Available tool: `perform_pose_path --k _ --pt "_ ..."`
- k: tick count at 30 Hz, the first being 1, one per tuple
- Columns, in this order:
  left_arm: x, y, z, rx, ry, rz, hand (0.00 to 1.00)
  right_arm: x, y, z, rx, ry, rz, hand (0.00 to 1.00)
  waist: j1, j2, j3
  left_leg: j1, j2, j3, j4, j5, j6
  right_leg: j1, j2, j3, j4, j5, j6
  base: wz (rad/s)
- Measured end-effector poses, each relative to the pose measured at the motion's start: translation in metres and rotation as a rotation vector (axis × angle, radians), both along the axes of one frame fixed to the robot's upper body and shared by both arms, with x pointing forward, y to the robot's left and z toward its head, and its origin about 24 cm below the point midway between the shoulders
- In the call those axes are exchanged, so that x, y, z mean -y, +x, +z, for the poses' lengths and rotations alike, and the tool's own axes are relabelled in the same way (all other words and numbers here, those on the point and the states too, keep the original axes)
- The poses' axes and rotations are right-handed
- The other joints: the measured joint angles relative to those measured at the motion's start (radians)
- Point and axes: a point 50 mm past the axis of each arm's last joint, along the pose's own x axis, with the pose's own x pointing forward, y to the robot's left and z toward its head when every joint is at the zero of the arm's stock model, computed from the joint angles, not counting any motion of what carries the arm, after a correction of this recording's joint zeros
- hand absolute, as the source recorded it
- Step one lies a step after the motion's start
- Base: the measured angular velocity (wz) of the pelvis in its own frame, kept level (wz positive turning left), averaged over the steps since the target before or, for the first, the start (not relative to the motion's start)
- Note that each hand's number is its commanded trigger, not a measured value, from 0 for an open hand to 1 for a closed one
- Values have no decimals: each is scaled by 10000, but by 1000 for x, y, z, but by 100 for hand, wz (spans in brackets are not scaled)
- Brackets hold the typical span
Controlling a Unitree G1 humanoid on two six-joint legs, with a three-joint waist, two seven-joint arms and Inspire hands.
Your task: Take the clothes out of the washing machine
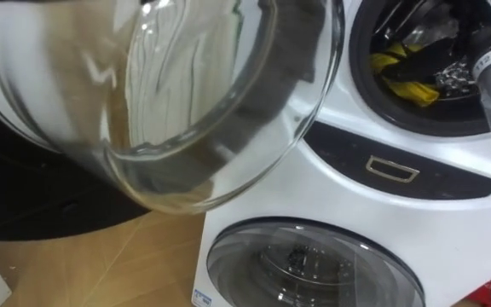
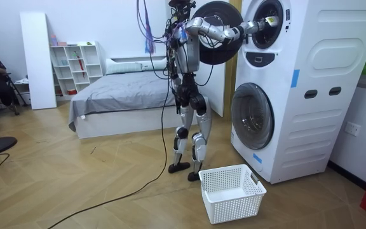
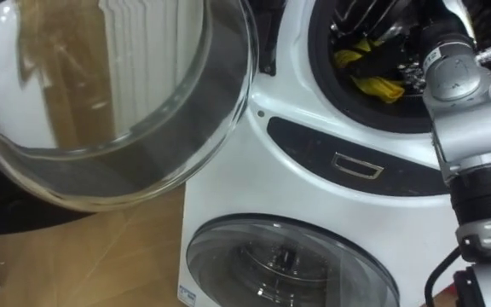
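Stood before the washing machine [image 2: 297,95] with the right hand [image 1: 452,75] inside the upper drum [image 1: 361,60] at two o'clock. Couldn't tell its fingers' spread (too dark in there). Saw yellow clothes [image 1: 403,81] lying in that drum, just beside the hand. Noted the open glass door [image 1: 186,102] at ten o'clock.

washing machine [image 2: 310,83]: white | band [image 1: 454,175] across its front: black | strip [image 2: 295,77] on its side: blue | door [image 1: 186,102]: see-through glass, dark rim | cloth [image 1: 407,85] in top drum: yellow | basket [image 2: 234,207]: white, little square holes | floor [image 2: 94,184]: light brown wood, zigzag pattern | bed [image 2: 119,95]: grey | shelf [image 2: 75,60]: white
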Motion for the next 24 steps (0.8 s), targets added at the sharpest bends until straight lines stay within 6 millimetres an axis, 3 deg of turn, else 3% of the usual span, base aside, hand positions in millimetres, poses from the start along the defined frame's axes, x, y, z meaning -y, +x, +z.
perform_pose_path --k 4,6,10,15,19,22,23,24 --pt "1 3 0 -35 -83 90 0 7 3 -9 -858 62 20 0 -63 51 13 -14 -2 18 14 0 0 -3 1 6 2 0 0 0" --pt "3 5 -1 17 -257 268 0 12 3 -18 -1520 196 55 0 -98 159 31 -17 -8 -10 15 0 0 2 -15 -30 6 0 0 2" --pt "5 9 -2 31 -482 428 0 12 6 -16 -1787 410 353 0 -120 392 37 42 -11 0 17 0 0 46 -13 -32 0 -3 -2 0" --pt "5 10 -2 -25 -771 582 0 14 5 -24 -2523 667 886 0 -117 358 4 135 9 -39 17 9 -17 229 17 -34 -152 25 -41 3" --pt "5 11 -2 -134 -783 613 0 15 3 -33 -3179 520 1161 0 -116 347 18 303 11 -147 -3 4 -25 434 15 -72 -176 25 -42 8" --pt "1 15 -2 -243 -716 649 0 15 3 -36 -3458 274 1251 0 -106 275 70 283 10 -198 -2 -3 -38 433 11 -165 -168 28 -46 6" --pt "0 16 -2 -297 -677 659 0 15 2 -37 -3551 133 1230 10 -101 240 68 274 12 -224 -3 -7 -45 433 11 -191 -170 28 -46 6" --pt "-2 16 -2 -319 -656 669 0 15 2 -37 -3594 60 1243 39 -102 226 66 273 12 -239 -6 -8 -47 436 11 -207 -175 27 -46 5"
